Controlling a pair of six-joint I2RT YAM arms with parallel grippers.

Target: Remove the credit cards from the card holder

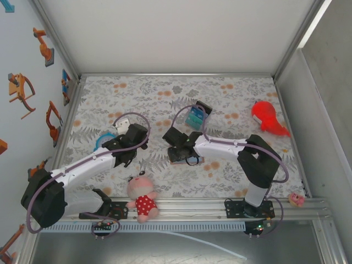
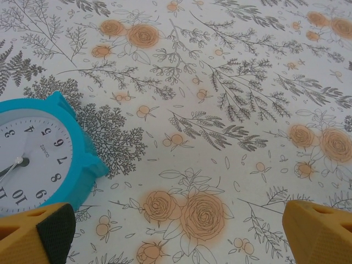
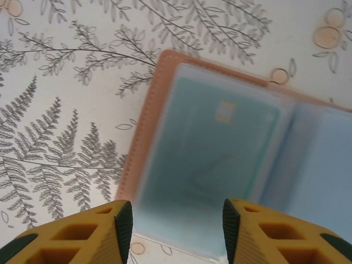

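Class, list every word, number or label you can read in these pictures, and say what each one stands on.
"4", "5", "6", "7", "8", "9", "10": hour numerals, seen upside down, on the white face of the turquoise clock.
Small brand word on that face: too small to read.
Print on the card in the card holder: blurred, unreadable.

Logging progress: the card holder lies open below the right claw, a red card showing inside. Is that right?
Not red: the right wrist view shows the card holder lying open below the right claw, a teal card showing inside.
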